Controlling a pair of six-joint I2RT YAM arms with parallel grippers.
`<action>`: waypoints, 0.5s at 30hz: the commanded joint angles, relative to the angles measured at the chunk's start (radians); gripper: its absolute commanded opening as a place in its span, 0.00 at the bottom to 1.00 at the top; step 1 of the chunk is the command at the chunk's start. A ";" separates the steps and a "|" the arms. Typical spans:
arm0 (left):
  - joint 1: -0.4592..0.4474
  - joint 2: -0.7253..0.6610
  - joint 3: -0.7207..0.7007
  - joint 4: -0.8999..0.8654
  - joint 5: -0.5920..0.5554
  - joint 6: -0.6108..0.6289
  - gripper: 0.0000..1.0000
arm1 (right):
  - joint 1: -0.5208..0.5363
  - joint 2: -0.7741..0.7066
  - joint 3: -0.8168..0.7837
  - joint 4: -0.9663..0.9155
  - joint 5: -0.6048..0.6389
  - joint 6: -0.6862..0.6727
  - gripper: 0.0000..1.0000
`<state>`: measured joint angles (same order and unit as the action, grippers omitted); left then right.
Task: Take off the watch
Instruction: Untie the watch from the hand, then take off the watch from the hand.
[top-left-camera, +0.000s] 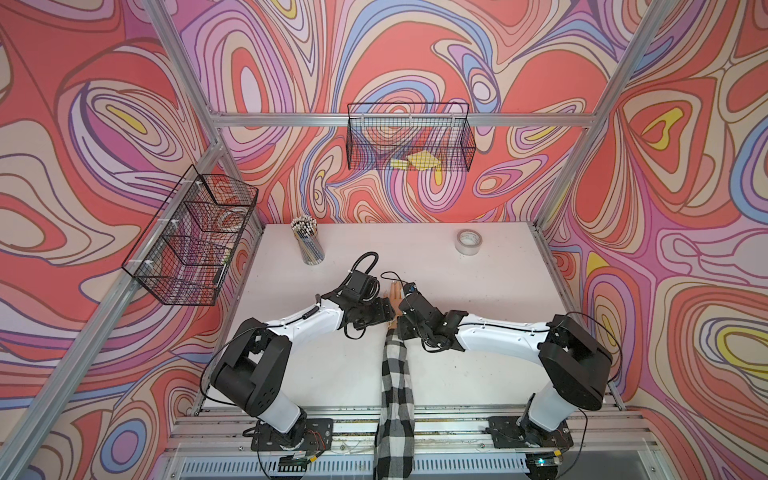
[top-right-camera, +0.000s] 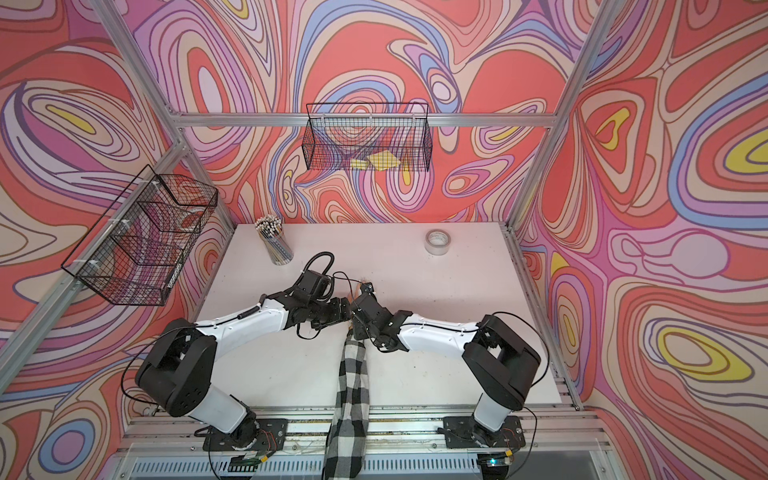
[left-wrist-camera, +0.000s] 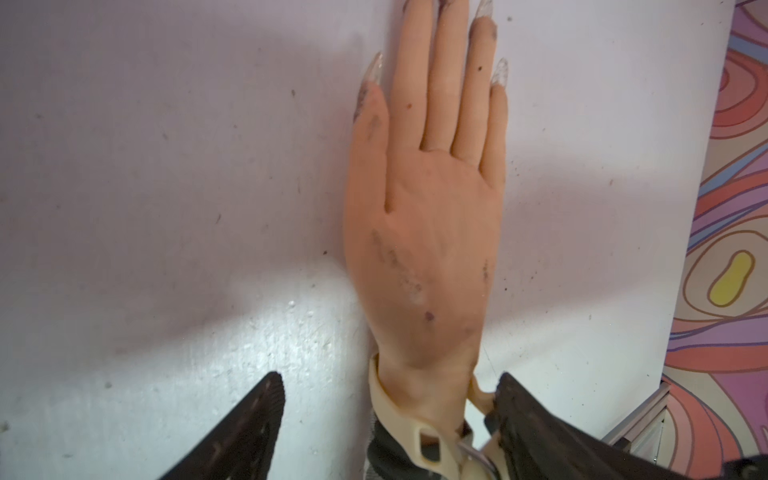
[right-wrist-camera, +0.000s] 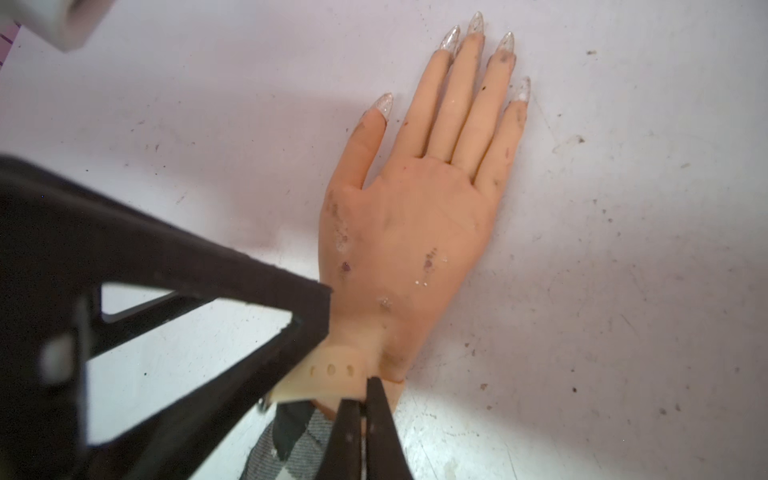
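Nearest us, a checked sleeve comes in over the front rail, its near end cut off by the picture edge in both top views. The 2 arms rise from bases on either side of it, elbows out, and bend inward until their wrists meet over the cuff. There they hide the watch in both top views, and only the fingers of the hand show past them.

The wrist views show more. The watch is strapped round the mannequin's wrist, just ahead of the cuff. We make out a cream strap with a row of holes, a keeper loop and a bit of metal buckle, but not the face.

The left gripper is spread wide and straddles the wrist. 1 finger stands clear of it and the other touches the strap near the buckle.

The right gripper is clenched, its tips against the strap's edge. We cannot tell whether any strap is pinched between them.

The hand lies flat, palm up, fingers straight and pointing away, with long glittery nails and dark smudges. The white table is scuffed and speckled.

Farther back stand a pencil cup and a tape roll. Beyond them 2 wire baskets hang on an aluminium frame, 1 holding yellow notes. The walls behind swirl in red, pink and lilac.
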<state>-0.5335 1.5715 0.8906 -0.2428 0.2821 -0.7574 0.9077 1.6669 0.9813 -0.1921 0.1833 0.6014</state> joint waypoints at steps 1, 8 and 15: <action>-0.003 -0.047 -0.033 -0.039 -0.031 0.014 0.81 | -0.009 -0.037 -0.015 0.005 0.024 0.026 0.00; -0.001 -0.095 -0.073 -0.061 -0.054 0.021 0.81 | -0.015 -0.049 -0.029 0.003 0.026 0.038 0.00; 0.000 -0.113 -0.068 -0.061 -0.064 0.017 0.82 | -0.022 -0.080 -0.023 -0.008 0.027 0.058 0.00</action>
<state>-0.5335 1.4803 0.8280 -0.2821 0.2398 -0.7509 0.8955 1.6413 0.9627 -0.2001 0.1921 0.6395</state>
